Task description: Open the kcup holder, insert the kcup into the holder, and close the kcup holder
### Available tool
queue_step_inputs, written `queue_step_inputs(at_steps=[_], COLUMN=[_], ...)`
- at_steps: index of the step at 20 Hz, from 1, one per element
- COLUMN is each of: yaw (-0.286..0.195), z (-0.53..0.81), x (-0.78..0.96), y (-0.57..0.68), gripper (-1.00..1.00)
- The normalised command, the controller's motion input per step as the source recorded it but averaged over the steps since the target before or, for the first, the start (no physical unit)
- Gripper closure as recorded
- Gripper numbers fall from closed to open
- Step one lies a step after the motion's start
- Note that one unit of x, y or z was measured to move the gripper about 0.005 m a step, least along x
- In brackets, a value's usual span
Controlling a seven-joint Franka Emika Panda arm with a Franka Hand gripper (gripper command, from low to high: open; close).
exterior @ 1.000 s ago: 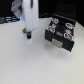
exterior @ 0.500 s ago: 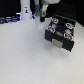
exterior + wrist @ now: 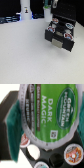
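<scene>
While the kcup (image 3: pixel 44 115), a light, thin-walled pod with a green foil lid best held gently by its stiffer side walls, sits grasped in the fingers (image 3: pixel 12 121) above the kcup holder (image 3: pixel 61 34), its tray stands pulled out over the white bench (image 3: pixel 25 55)

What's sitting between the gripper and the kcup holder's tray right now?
The kcup, green lid filling the wrist view, gripped between the teal fingers; the kcup holder tray's other pods show beyond it.
</scene>
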Motion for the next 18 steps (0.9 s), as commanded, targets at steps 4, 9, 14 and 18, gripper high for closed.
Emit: queue_step_inputs(at_steps=[4, 9, 14, 18], yaw=[0.023, 0.029, 0.043, 0.065], z=[0.14, 0.05, -0.01, -0.08], x=[0.02, 0.02, 0.04, 0.00], y=[0.67, 0.65, 0.60, 0.48], gripper=[1.00, 1.00, 1.00, 1.00])
